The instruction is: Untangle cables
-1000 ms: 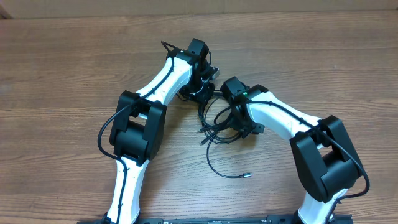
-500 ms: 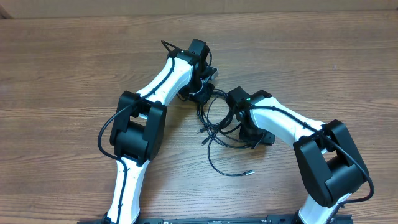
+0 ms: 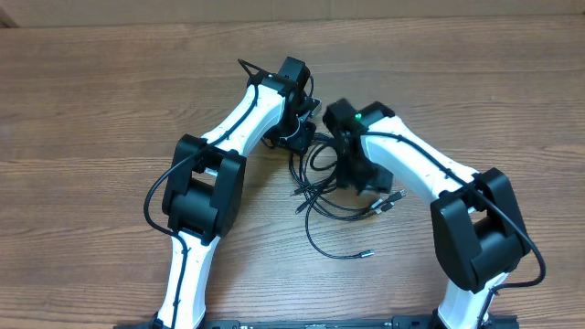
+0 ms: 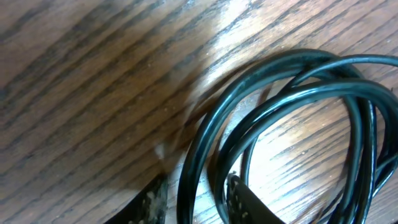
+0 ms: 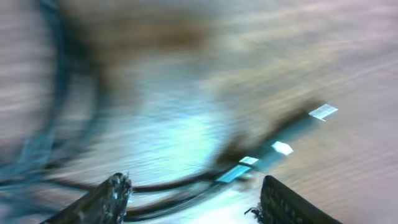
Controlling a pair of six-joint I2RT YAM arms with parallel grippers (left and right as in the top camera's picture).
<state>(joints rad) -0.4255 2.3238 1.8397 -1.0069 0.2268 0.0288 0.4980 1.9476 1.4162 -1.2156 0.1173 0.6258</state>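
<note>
Cables tangled between hands; strand inside parted left hand; right hand released, above plugs.

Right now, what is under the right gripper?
The blurred wrist view shows black cables and silver plug tips on the wooden table below the right gripper. From overhead, those cables cross to the left of the right gripper.

Cables heaped on the table, mid-way between the two arm ends. Left gripper at the heap's far-left edge, one loop passing between its fingers. Right gripper over the heap's right side. Plug cluster right of it. One strand trails nearward, its tip apart from the heap.
</note>
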